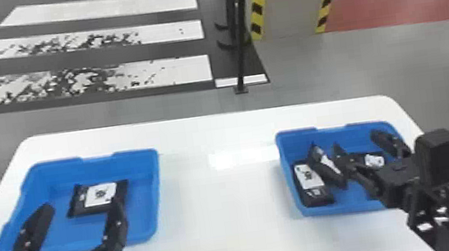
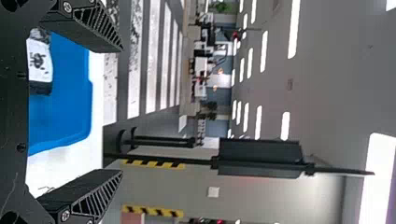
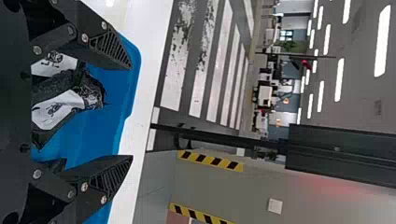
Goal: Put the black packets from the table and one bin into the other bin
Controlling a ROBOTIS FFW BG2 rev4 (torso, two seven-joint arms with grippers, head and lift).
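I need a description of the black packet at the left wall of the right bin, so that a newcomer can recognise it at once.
On the white table, find the right-hand blue bin. Along its left wall lies a black packet, with its white label toward the far end. It lies flat, while the neighbouring packet just to its right is tilted up.

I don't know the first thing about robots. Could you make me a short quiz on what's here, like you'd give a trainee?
1. Which holds more black packets: the left bin or the right bin?

2. True or false: the packet in the left bin has a white label.

3. How do the fingers of the left gripper stand?
A) touching
B) apart
C) crossed

Key: 1. The right bin. 2. True. 3. B.
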